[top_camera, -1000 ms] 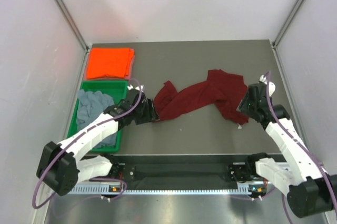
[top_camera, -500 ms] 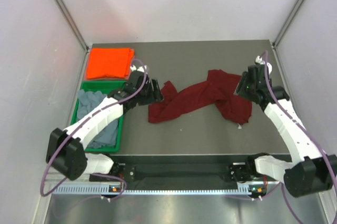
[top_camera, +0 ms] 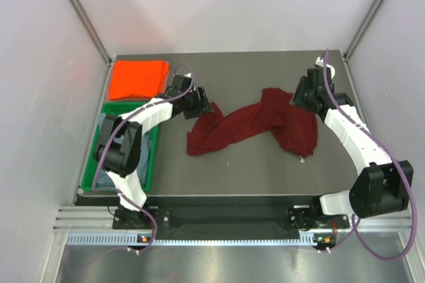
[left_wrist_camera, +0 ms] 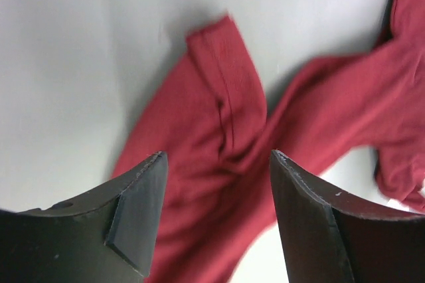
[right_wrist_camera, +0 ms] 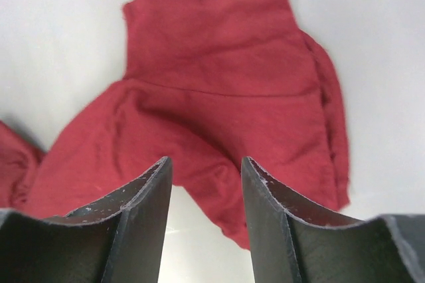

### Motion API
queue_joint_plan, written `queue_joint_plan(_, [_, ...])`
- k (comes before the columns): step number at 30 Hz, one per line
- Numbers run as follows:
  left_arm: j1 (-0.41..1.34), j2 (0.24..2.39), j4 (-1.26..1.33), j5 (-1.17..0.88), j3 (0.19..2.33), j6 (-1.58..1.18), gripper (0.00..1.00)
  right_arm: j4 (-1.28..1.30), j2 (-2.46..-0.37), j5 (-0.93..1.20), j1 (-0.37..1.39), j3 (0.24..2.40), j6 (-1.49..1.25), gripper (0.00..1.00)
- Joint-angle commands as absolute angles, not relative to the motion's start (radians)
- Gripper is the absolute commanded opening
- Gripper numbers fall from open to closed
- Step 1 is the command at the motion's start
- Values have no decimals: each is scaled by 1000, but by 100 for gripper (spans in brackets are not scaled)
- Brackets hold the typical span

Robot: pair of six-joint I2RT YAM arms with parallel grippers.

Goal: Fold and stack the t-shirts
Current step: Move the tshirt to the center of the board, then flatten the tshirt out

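Note:
A dark maroon t-shirt (top_camera: 252,123) lies crumpled in a long band across the middle of the table. My left gripper (top_camera: 206,106) hovers open over its left end, and the left wrist view shows the sleeve (left_wrist_camera: 219,90) beyond the gripper (left_wrist_camera: 218,153), nothing between the fingers. My right gripper (top_camera: 297,99) stands open above the shirt's right part (right_wrist_camera: 226,64), with the gripper (right_wrist_camera: 205,160) holding nothing. A folded orange t-shirt (top_camera: 138,78) rests at the far left. A grey-blue t-shirt (top_camera: 142,157) lies in the green tray, partly hidden by the left arm.
The green tray (top_camera: 88,167) sits along the table's left edge, just in front of the orange shirt. White walls close in the table on the left, right and back. The left arm (top_camera: 149,111) reaches across the tray's far end.
Both arms have swung away from the near side toward the far side. The left gripper left the shirt's near-left end, which now lies flat, and opened wider. The right gripper moved above the shirt's right part.

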State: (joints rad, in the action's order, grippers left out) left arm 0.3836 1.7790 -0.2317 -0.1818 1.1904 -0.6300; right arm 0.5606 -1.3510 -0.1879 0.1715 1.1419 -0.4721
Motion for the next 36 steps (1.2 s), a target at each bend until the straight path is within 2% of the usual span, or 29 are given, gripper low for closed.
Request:
queue_joint_plan(1, [335, 1853, -109, -283, 1282, -653, 67, 463, -1364, -138, 161, 1135, -471, 46])
queue_joint_plan(14, [307, 2025, 103, -426, 1281, -670, 62, 428, -1453, -143, 160, 1169, -434, 47])
queue_joint_plan(22, [307, 2052, 94, -405, 1304, -666, 58, 367, -1508, -86, 112, 1160, -426, 51])
queue_joint_plan(28, [307, 2083, 43, -393, 1359, -675, 58, 367, -1634, -20, 22, 1246, -411, 53])
queue_joint_plan(32, [310, 2088, 52, -403, 1361, -684, 51, 359, -1667, -9, 9, 1266, -396, 54])
queue_joint_plan(34, [311, 2088, 54, -403, 1359, -689, 43, 357, -1680, -9, -24, 1272, -396, 54])
queue_joint_plan(36, [314, 2085, 54, -400, 1365, -687, 30, 356, -1703, -11, -34, 1285, -402, 55])
